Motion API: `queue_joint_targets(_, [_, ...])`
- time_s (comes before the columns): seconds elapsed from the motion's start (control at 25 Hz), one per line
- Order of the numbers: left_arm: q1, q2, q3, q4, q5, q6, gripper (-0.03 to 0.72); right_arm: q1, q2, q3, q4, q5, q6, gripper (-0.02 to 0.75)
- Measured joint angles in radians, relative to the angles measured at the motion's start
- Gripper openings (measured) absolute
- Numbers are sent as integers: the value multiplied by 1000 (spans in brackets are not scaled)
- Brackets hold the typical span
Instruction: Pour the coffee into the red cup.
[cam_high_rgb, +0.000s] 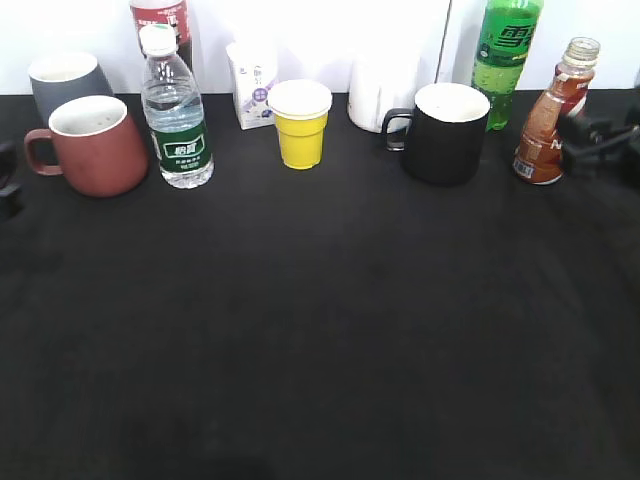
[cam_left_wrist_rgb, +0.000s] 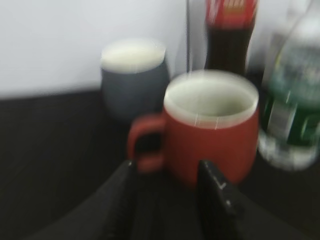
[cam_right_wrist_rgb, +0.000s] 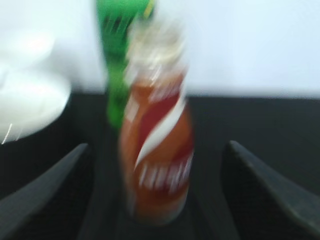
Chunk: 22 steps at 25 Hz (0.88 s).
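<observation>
The coffee bottle (cam_high_rgb: 545, 125) stands upright at the far right, brown liquid, orange-brown label. My right gripper (cam_high_rgb: 588, 138) is open just to its right. In the right wrist view the bottle (cam_right_wrist_rgb: 156, 165) stands between the wide-open fingers (cam_right_wrist_rgb: 157, 150), apart from both. The red cup (cam_high_rgb: 95, 145) sits at the far left, handle pointing left. In the left wrist view the cup (cam_left_wrist_rgb: 212, 130) is just ahead of my half-open left gripper (cam_left_wrist_rgb: 167, 167), whose fingers sit near the handle and the cup's wall. The left gripper (cam_high_rgb: 8, 180) shows only at the exterior view's left edge.
A grey cup (cam_high_rgb: 65, 80) stands behind the red cup, a water bottle (cam_high_rgb: 177, 115) to its right. A yellow cup (cam_high_rgb: 300, 122), a small carton (cam_high_rgb: 252, 85), a white container (cam_high_rgb: 380, 95), a black mug (cam_high_rgb: 445, 132) and a green soda bottle (cam_high_rgb: 505, 55) line the back.
</observation>
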Motion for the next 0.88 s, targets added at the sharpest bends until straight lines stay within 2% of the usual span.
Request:
queue_joint_targets(0.16, [0, -171, -130, -9, 617, 0, 309, 0, -124, -42, -69, 487, 9, 598])
queue_joint_targets(0.24, [0, -189, -201, -31, 908, 0, 309, 0, -145, -125, -72, 805, 9, 596])
queue_joint_targets(0.36, [0, -191, -289, -54, 1257, 0, 326, 0, -146, -305, -7, 1305, 3, 579])
queue_joint_targets(0.44, [0, -191, -365, -93, 1460, 0, 355, 0, -146, -413, 23, 1523, 2, 574])
queue_joint_targets(0.52, [0, -192, -433, -111, 1634, 0, 362, 0, -151, -502, 59, 1680, -2, 572])
queue_joint_targets(0.68, [0, -288, -458, -116, 1845, 0, 362, 0, -263, -530, 88, 1819, -21, 571])
queue_joint_targets(0.88, [0, -620, -458, -149, 1962, 0, 362, 0, -589, -530, 88, 1970, -22, 571])
